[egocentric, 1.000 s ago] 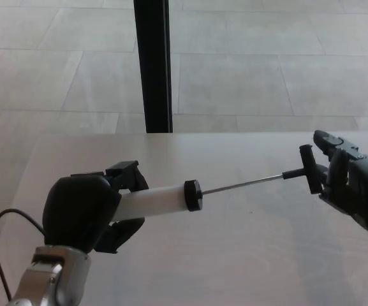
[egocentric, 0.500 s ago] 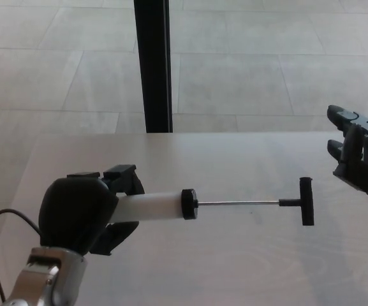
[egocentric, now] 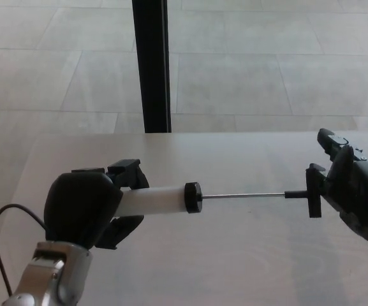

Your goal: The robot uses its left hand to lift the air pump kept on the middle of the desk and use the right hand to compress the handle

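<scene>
White air pump (egocentric: pixel 155 200) is clamped in the left hand (egocentric: pixel 85 209), rod fully extended; the right hand (egocentric: pixel 353 194) (fingers apart) touches the T-handle (egocentric: pixel 312 191).

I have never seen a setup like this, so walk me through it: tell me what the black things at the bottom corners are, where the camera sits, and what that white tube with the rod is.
The picture comes from a camera on a humanoid robot's head, looking down at a pale desk. Beyond the desk is a tiled floor and a dark upright post.

The black shapes are the robot's own hands. Its left hand is wrapped around the white barrel of an air pump, holding it roughly level. A thin metal rod runs from the barrel's black cap to a black T-shaped handle, drawn far out.

The right hand sits right against that handle, at its far side. Its fingers are spread, so it does not grip it. A black cable loops by the left arm.
</scene>
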You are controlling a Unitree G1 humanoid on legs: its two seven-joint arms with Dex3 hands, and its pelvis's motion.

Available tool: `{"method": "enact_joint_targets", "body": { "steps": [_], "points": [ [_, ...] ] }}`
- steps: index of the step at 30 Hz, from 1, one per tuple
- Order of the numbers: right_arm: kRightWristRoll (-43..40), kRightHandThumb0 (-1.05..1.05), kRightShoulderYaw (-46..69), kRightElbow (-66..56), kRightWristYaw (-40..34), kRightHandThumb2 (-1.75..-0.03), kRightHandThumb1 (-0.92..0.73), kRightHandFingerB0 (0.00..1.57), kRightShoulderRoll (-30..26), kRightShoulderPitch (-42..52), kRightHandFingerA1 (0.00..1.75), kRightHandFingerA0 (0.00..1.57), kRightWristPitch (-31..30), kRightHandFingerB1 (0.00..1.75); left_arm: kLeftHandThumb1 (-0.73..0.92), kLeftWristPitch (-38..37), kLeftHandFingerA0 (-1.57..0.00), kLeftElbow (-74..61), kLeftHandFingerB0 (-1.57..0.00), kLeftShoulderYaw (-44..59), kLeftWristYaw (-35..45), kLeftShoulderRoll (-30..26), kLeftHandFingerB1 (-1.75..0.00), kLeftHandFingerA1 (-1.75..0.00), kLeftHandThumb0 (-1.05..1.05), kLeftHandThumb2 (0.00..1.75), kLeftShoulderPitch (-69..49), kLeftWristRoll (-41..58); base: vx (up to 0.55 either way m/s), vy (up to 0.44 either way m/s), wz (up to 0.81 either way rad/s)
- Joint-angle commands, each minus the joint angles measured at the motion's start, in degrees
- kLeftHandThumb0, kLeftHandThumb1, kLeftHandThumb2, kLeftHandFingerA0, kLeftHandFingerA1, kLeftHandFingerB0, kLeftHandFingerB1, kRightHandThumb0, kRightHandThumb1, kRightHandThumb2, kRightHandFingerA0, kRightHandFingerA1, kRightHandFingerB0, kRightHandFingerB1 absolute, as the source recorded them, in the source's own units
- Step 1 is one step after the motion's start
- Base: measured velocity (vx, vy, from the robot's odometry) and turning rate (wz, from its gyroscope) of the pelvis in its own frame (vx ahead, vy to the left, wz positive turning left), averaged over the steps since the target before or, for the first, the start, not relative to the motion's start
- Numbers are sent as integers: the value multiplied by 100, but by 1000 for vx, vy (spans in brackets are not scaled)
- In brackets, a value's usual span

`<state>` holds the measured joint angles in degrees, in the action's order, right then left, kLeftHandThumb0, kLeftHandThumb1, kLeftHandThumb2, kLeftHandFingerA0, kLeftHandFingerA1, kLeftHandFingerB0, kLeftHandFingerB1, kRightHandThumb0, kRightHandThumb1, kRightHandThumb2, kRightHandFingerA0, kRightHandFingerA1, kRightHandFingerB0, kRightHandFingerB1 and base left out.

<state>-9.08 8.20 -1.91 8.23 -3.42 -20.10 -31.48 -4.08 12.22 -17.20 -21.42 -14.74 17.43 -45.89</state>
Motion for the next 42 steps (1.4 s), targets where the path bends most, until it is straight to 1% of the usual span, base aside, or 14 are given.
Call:
{"method": "enact_joint_targets", "body": {
  "steps": [1, 7, 8, 9, 12, 13, 14, 15, 16, 19, 22, 27, 37, 42],
  "points": [
    [-111, -101, 45, -115, -270, -130, -92, 1, 218, 86, 10, 0, -32, 7, 45, -61, -91, 91, -82, 64, -132, 21, -145, -174, -4, 123, 57, 104, 0, 0, 0],
    [-80, -100, -63, -134, -275, -130, -92, 0, 295, -8, 10, 0, 1, 7, 45, -35, -89, 120, -82, -14, -126, 2, -146, -172, -7, 121, 102, -44, 0, 0, 0],
    [-51, -99, -95, -136, -265, -130, -92, 0, 253, -70, 11, 0, -9, 8, 44, -58, -93, 180, -83, -10, -162, 10, -144, -172, -10, 124, 155, -37, 0, 0, 0],
    [-18, -100, -129, -147, -240, -130, -92, 0, 185, -139, 11, 0, -37, 7, 44, -137, -124, 203, -103, -3, -216, -11, -123, -140, -10, 119, 130, -17, 0, 0, 0],
    [40, -101, -178, -173, -269, -130, -91, 2, 81, -268, 9, 0, -148, 6, 44, -134, -125, 176, -101, 10, -207, -16, -124, -143, -12, 119, 65, 3, 0, 0, 0],
    [48, -95, -191, -151, -292, -86, -92, 0, 88, -327, 12, 0, -150, 24, 44, -134, -94, 186, -83, 16, -224, -40, -145, -175, -10, 123, 66, -15, 0, 0, 0],
    [45, -95, -202, -140, -308, -86, -92, 0, 84, -353, 12, 0, -152, 24, 44, -137, -94, 192, -83, 20, -234, -50, -145, -175, -10, 123, 67, -23, 0, 0, 0],
    [67, -93, -219, -163, -352, -86, -92, 1, 61, -465, 16, 0, -256, 25, 46, -109, -91, 198, -83, 1, -218, -37, -147, -174, -10, 120, 65, -39, 0, 0, 0],
    [90, -100, -270, -203, -363, -128, -89, 9, 44, -536, 12, 0, -321, 13, 45, -98, -93, 202, -81, -26, -256, -17, -152, -175, -9, 122, 81, -78, 0, 0, 0],
    [116, -102, -394, -252, -415, -130, -92, 8, 111, -518, 7, 0, -339, 8, 44, -63, -93, 214, -80, -80, -282, -10, -144, -172, -7, 127, 136, -162, 0, 0, 0],
    [146, -101, -485, -251, -470, -130, -92, 8, 181, -464, 9, 0, -257, 10, 45, -57, -88, 209, -82, -130, -293, -54, -143, -170, -9, 121, 171, -241, 0, 0, 0],
    [126, -99, -555, -267, -545, -130, -92, 6, 316, -413, 11, 0, -195, 11, 42, -181, -92, 248, -83, -56, -333, 52, -149, -175, -7, 126, 174, 4, 0, 0, 0],
    [29, -99, -458, -71, -772, -131, -92, 0, 936, -344, 16, 0, 192, 11, 49, 37, -91, 238, -83, -76, -259, 131, -142, -173, -11, 116, 326, -103, 0, 0, 0],
    [-46, -98, -283, -6, -890, -131, -92, 0, 1138, -270, 17, 0, 312, 12, 48, -43, -91, 327, -82, -15, -261, 207, -148, -175, -14, 117, 410, 49, 0, 0, 0]
  ]
}}
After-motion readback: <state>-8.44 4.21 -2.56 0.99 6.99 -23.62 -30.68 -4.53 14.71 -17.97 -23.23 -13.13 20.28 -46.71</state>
